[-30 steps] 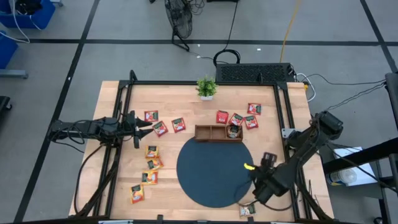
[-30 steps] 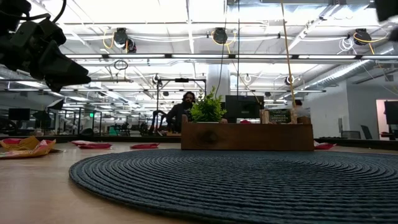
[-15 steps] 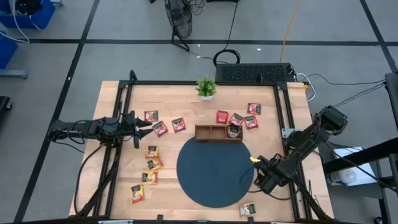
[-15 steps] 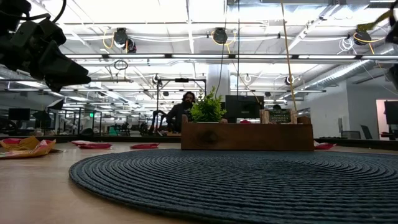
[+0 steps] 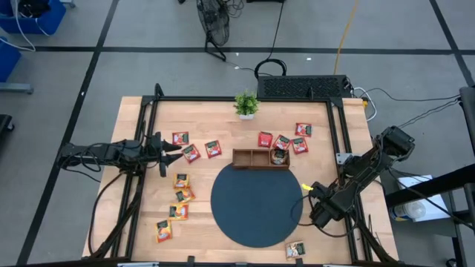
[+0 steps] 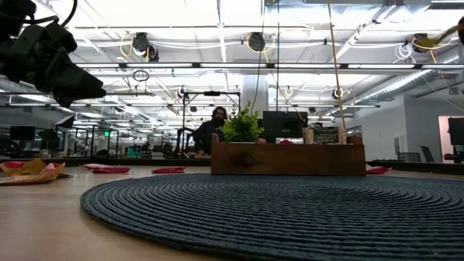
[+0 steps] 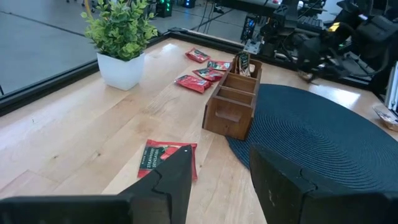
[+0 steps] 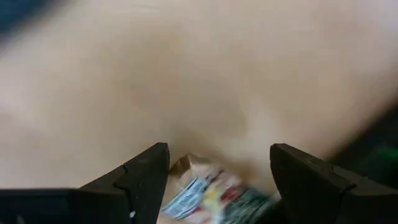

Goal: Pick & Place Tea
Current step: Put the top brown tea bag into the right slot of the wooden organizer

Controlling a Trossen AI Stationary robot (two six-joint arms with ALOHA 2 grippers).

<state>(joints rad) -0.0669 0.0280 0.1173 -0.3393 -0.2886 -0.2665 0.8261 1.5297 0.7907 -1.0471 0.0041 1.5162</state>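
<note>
Small square tea sachets lie flat on the wooden table: red ones (image 5: 191, 153) near my left gripper and red ones (image 5: 282, 142) behind the tray, several yellow-orange ones (image 5: 180, 196) at the left, and one pale sachet (image 5: 295, 250) at the near edge. My right gripper (image 5: 318, 213) points down, open, just off the right rim of the dark round mat (image 5: 257, 205). In its wrist view the pale sachet (image 8: 211, 190) shows on the wood between the open fingers (image 8: 217, 168). My left gripper (image 7: 217, 180) waits open at the table's left (image 5: 177, 148).
The brown wooden three-compartment tray (image 5: 261, 158) stands at the mat's far rim, with one sachet upright in its right compartment (image 5: 279, 156). A small potted plant (image 5: 246, 104) is at the far edge. A black frame (image 5: 343, 148) runs along the table's sides.
My right gripper has sunk toward the table beside the mat's right rim, shifting a little toward the far edge and rolling about its own line. Its fingers stay open. The pale sachet, partly covered by the arm before, now shows whole in the high view.
</note>
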